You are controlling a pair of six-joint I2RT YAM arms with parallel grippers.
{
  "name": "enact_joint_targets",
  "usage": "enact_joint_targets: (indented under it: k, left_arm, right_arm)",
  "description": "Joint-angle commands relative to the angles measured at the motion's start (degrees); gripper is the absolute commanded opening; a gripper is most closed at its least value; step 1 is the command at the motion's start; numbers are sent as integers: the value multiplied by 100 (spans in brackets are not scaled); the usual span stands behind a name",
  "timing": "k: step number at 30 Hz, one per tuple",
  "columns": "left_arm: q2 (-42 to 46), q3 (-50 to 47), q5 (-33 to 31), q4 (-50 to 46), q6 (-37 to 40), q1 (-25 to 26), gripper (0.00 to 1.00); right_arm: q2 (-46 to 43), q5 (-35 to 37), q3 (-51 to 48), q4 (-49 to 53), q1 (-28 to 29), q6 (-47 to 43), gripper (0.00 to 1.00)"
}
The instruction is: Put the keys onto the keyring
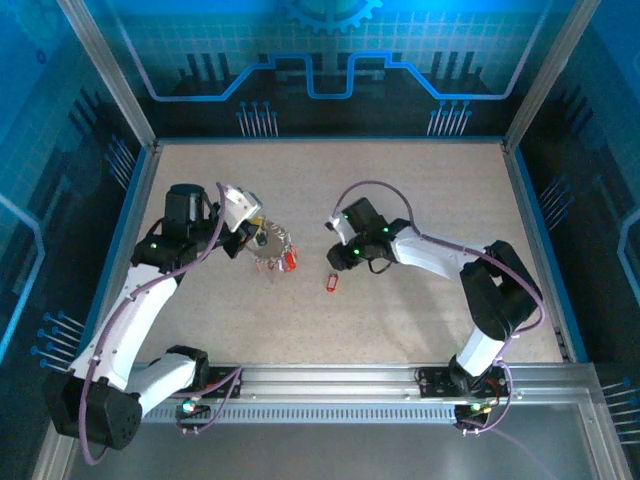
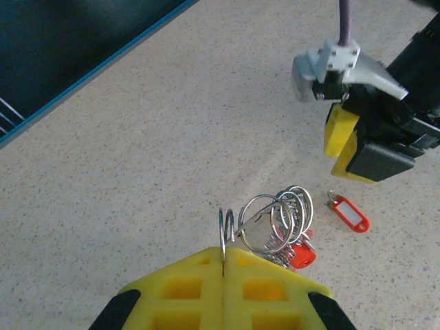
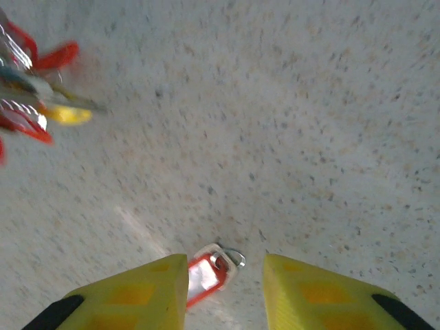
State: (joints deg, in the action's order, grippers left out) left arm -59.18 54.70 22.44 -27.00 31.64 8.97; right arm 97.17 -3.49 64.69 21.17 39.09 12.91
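Left gripper point(image 2: 223, 260): squeezed tight. Its two yellow fingers point(image 2: 179, 289) press together with no gap. They pinch one thin silver ring of the keyring between their tips.
Keyring point(image 2: 275, 218): a bunch of shiny silver rings that sticks out from the tips of the left gripper. Some red tags point(image 2: 300, 256) sit under the rings, close to the fingers. I cannot tell if the bunch rests on the table or hangs just above it. From the top camera it is a bit left of the middle of the table.
Right gripper point(image 3: 225, 267): loose, with its yellow fingers point(image 3: 313, 292) apart and a clear gap between them. It grips nothing. It points down, low over the table.
Loose key point(image 3: 206, 275): a small key with a red tag and a white label. It lies flat on the table below the right gripper. It is closer to the finger on the left side of the wrist picture, but it does not touch that finger. Its little silver end points up and to the right in that picture.
Key and bunch: near each other but not touching. The loose key lies to the right of the bunch.
Table point(image 1: 420, 180): pale and speckled, with a blue edge along its sides.
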Motion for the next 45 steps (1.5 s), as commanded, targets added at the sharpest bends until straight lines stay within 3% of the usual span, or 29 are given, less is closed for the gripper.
enact_joint_targets:
  k: [1,6,29,31,34,45]
  left_arm:
    - [74,196,-106,110,-121,-15,0]
    - [52,212,-46,188,-320,-162,0]
    - [123,126,-89,157,-289,-256,0]
    - [135,120,-99,151,-281,-256,0]
    - [137,120,-108,138,-267,-256,0]
    - [151,96,-125,100,-242,-256,0]
  right_arm:
    - [328,856,510,1221,459,1364,31]
    - [948,1288,1148,1960,554,1713,33]
    - [1934,914,1932,2497,608,1548,37]
    - [2023,1088,1990,2590,599,1612,32]
    - [2002,1178,1958,2579,597,1633,27]
    - [1677,1587,1689,2525,642,1831,29]
